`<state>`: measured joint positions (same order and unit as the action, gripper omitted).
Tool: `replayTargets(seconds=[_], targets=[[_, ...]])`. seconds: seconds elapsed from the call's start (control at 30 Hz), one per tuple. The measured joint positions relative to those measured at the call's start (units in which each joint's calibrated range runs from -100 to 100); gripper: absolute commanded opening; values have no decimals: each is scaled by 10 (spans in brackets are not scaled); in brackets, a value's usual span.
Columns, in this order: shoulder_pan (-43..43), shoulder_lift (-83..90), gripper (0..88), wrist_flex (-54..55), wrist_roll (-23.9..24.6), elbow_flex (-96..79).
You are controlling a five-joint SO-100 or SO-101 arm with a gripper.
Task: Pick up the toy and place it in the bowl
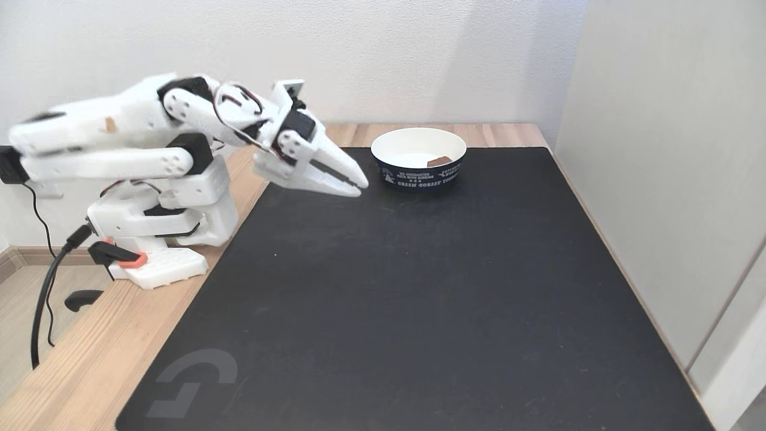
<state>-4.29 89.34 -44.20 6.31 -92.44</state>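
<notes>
The navy paper bowl [419, 164] with white lettering stands at the far edge of the black mat in the fixed view. Inside it, against the right of its white interior, lies the small reddish-brown toy [440, 160]. My white gripper [361, 186] hovers above the mat just left of the bowl, pointing toward it. Its two fingers lie together with nothing between them, so it is shut and empty.
A black desk mat [419, 299] covers most of the wooden table [78, 371]. The arm's base [161, 239] is clamped at the table's left edge, with cables hanging off. White walls close in behind and along the right side.
</notes>
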Motion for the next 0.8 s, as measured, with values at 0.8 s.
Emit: replayTargets(seconds=[0.8], targets=[[22, 95, 23, -111, -53, -60]])
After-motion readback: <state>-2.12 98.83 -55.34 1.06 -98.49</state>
